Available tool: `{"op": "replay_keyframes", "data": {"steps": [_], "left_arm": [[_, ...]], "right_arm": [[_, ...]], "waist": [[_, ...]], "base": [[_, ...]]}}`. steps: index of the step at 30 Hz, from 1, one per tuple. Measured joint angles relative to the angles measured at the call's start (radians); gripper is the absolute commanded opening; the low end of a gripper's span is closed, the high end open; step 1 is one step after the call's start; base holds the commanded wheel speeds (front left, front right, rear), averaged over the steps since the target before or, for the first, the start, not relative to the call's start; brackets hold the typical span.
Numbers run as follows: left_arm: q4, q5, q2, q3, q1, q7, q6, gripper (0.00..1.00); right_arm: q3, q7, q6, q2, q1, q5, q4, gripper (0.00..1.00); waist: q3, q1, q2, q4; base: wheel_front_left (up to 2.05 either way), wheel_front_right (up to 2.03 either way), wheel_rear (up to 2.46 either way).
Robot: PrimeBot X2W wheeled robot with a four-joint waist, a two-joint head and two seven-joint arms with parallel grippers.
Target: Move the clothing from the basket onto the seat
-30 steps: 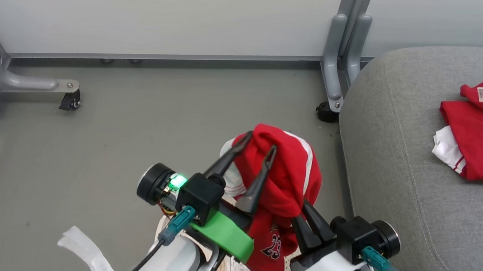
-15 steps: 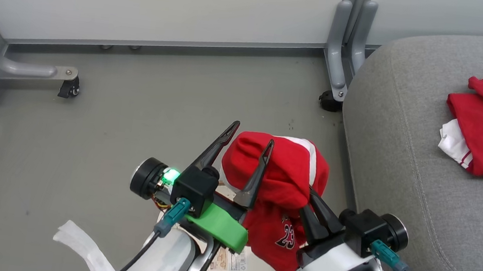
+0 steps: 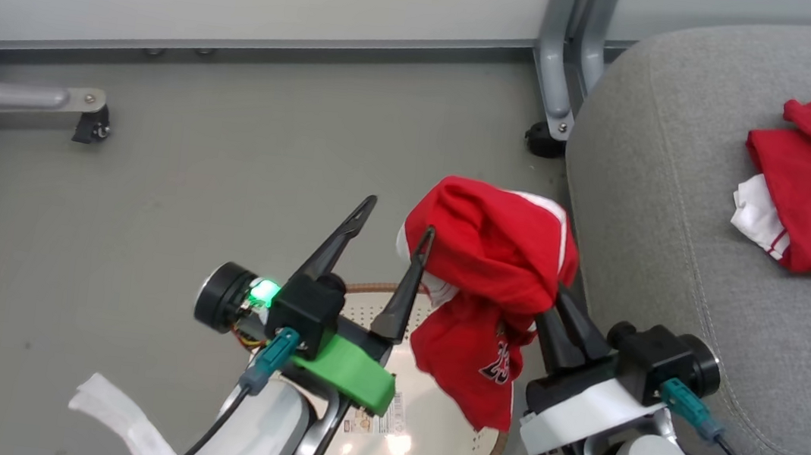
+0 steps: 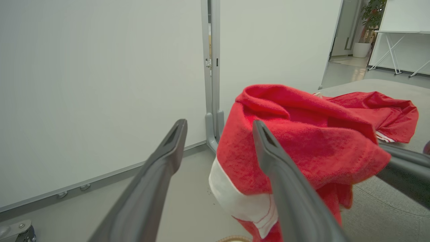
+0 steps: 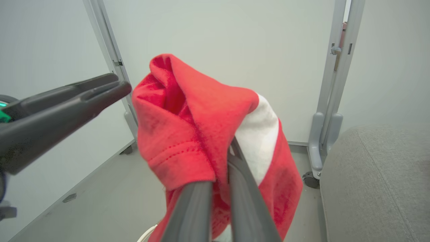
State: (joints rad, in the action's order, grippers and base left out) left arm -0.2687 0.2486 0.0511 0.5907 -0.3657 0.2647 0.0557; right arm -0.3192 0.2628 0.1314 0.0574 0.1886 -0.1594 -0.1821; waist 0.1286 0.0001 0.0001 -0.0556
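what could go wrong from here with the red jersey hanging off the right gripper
The jersey hangs bunched from the shut right gripper alone, the left gripper open, so the pinch might slip and drop it on the floor. Its cloth lies right by one left finger and could snag as it swings. The hanging tail may catch the seat edge.
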Motion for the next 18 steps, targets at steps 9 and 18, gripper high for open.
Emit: {"op": "replay_keyframes", "data": {"steps": [9, 18], "left_arm": [[0.079, -0.041, 0.037, -0.13, 0.105, 0.0, -0.026, 1.0], [0.186, -0.122, 0.067, -0.252, 0.21, 0.0, -0.054, 1.0]], "right_arm": [[0.069, 0.0, 0.0, -0.003, 0.004, 0.007, 0.072, 0.0], [0.104, 0.0, 0.0, -0.006, -0.022, 0.01, 0.163, 0.0]], "waist": [[0.039, 0.0, 0.0, -0.088], [0.075, 0.0, 0.0, -0.221]], "base": [[0.0, 0.0, 0.0], [0.0, 0.0, 0.0]]}}
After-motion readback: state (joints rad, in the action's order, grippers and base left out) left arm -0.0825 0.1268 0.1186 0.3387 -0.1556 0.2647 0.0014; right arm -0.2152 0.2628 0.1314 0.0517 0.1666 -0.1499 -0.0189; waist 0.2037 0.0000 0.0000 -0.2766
